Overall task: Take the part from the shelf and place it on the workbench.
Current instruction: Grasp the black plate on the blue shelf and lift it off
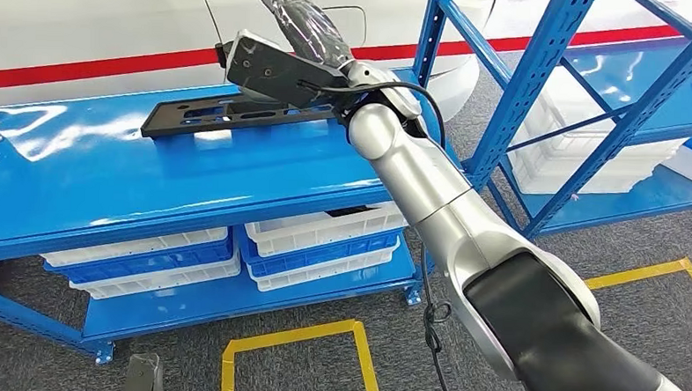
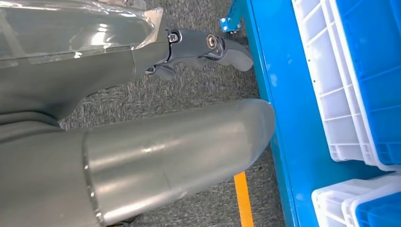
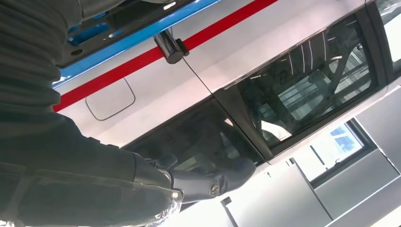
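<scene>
On the blue workbench (image 1: 106,163) top lies the long black part (image 1: 231,114), its long axis running along the bench, its near end under the right hand (image 1: 310,35). That hand is not gripping it. The right arm reaches over the bench; the left hand (image 2: 208,47) hangs low, holding nothing.

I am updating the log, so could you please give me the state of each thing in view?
black part: lying flat on the blue workbench, one end under the right hand.
right hand: over the part's end; not gripping it.
left hand: hanging beside the bench, holding nothing.
white and blue crates: stacked on the lower shelf.
</scene>
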Controlling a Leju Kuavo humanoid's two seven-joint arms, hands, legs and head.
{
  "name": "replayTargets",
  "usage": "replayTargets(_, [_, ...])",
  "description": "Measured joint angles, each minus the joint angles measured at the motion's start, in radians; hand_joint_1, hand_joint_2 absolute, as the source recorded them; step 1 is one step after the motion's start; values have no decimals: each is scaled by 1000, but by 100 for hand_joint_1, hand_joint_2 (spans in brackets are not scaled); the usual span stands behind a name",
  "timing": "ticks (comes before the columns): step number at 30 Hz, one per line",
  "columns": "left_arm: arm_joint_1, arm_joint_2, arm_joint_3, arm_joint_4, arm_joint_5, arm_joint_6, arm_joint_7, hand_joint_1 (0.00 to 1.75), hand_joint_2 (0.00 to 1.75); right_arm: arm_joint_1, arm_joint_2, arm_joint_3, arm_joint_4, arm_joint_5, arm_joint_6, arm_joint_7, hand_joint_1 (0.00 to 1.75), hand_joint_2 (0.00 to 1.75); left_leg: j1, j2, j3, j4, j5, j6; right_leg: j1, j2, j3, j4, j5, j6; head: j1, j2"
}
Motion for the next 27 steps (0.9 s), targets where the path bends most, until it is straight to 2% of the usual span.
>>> replayTargets(1, [1, -1, 0, 0, 1, 0, 0, 0, 0, 2, 0, 0, 2, 0, 0, 0, 0, 175, 0, -1, 4, 0, -6, 1, -1, 0, -42, 56, -18, 0, 0, 0])
replayTargets(2, [4, -1, 0, 0, 1, 0, -1, 0, 0, 5, 0, 0, 5, 0, 0, 0, 0, 175, 0, -3, 10, 0, -13, 0, -3, 0, -72, 83, -26, 4, 0, 0])
replayTargets(3, [6, -2, 0, 0, 1, -1, -1, 0, 0, 7, 0, 1, 7, 1, 0, 0, 0, 175, 0, -6, 18, 1, -20, -2, -5, 0, -84, 73, -17, 11, 0, 0])
replayTargets(4, [8, -3, 0, 0, 1, -2, -2, 0, 0, 8, 1, 1, 9, 1, 0, 0, 0, 175, 0, -8, 28, 1, -28, -5, -7, -1, -78, 26, 13, 21, 0, 0])
replayTargets(5, [9, -4, 0, 0, 1, -3, -2, 0, 0, 7, 1, 1, 10, 2, 0, 0, 0, 175, 0, -10, 38, 1, -36, -8, -10, -3, -59, -47, 57, 31, 0, 0])
replayTargets(6, [9, -4, 0, 0, 1, -4, -2, 0, 0, 6, 1, 1, 11, 3, 0, 0, 0, 175, 0, -11, 48, 2, -45, -13, -12, -6, -39, -118, 100, 36, 0, 0])
replayTargets(7, [9, -5, 0, 0, 1, -5, -3, 0, 0, 6, 0, 1, 12, 4, 1, 0, 0, 175, -1, -13, 55, 1, -53, -18, -11, -9, -21, -171, 127, 30, 0, 0])
replayTargets(8, [9, -6, 0, 0, 1, -5, -3, 0, 0, 5, 1, 2, 13, 5, 1, 0, 0, 175, -1, -13, 60, -1, -60, -25, -8, -12, -9, -199, 143, 20, 0, 0])
replayTargets(10, [9, -8, 0, 0, 0, -6, -2, 0, 0, 3, 3, 2, 14, 7, 2, 1, 0, 175, -1, -13, 66, 6, -64, -36, -7, -11, 7, -209, 143, -9, -1, 0])
replayTargets(12, [9, -9, 0, 1, 0, -6, -2, 0, 0, -1, 5, 1, 13, 8, 2, 2, 0, 175, 3, -8, 55, 43, -68, -44, -13, -9, 25, -215, 144, -26, -2, 0])
replayTargets(14, [7, -8, 0, 1, -1, -6, -2, 0, 0, -6, 8, 2, 13, 8, 2, 2, 0, 175, 8, -3, 0, 136, -89, -53, -15, -9, 43, -216, 134, -38, -3, 0])
replayTargets(16, [8, -9, 0, 1, -1, -6, -2, 0, 0, -7, 10, 4, 13, 10, 3, 6, 0, 175, 11, -1, -81, 250, -133, -63, -14, -8, 57, -216, 121, -45, -4, 0])
replayTargets(17, [10, -9, 0, 1, -1, -6, -2, 0, 0, -6, 10, 4, 14, 11, 4, 8, 0, 175, 13, 0, -113, 279, -150, -67, -14, -7, 65, -216, 113, -45, -4, 0])
replayTargets(18, [11, -8, 0, 1, -1, -6, -1, 0, 0, -6, 9, 5, 14, 12, 5, 11, 0, 175, 15, 1, -130, 277, -151, -69, -14, -6, 73, -216, 105, -44, -4, 0])
replayTargets(19, [11, -8, 0, 1, -2, -6, 0, 0, 0, -6, 9, 6, 14, 12, 6, 13, 0, 175, 17, 2, -129, 241, -127, -69, -14, -5, 84, -216, 96, -42, -4, 0])
replayTargets(21, [11, -7, 0, 1, -2, -6, 1, 0, 0, -8, 9, 6, 14, 11, 7, 15, 0, 175, 18, 5, -89, 107, -31, -63, -13, -5, 108, -216, 77, -36, -4, 0])
replayTargets(22, [11, -7, 0, 1, -3, -6, 2, 0, 0, -10, 8, 7, 14, 11, 7, 15, 0, 175, 16, 7, -68, 50, 3, -58, -11, -4, 117, -217, 68, -30, -4, 0])
replayTargets(23, [10, -7, 0, 1, -3, -7, 2, 0, 0, -12, 7, 7, 14, 11, 8, 16, 0, 175, 13, 8, -52, 14, 24, -53, -10, -3, 124, -219, 61, -24, -4, 0])
replayTargets(25, [9, -7, 0, 1, -4, -8, 2, 0, 0, -16, 5, 7, 13, 10, 9, 18, 0, 175, 7, 7, -39, -1, 21, -39, -5, -1, 132, -217, 56, -9, -3, 0])
replayTargets(27, [9, -9, 0, 1, -4, -8, 2, 0, 0, -19, 2, 7, 13, 10, 9, 18, 0, 175, 6, 5, -23, -8, 23, -24, -3, -2, 123, -190, 52, 1, -3, 0])
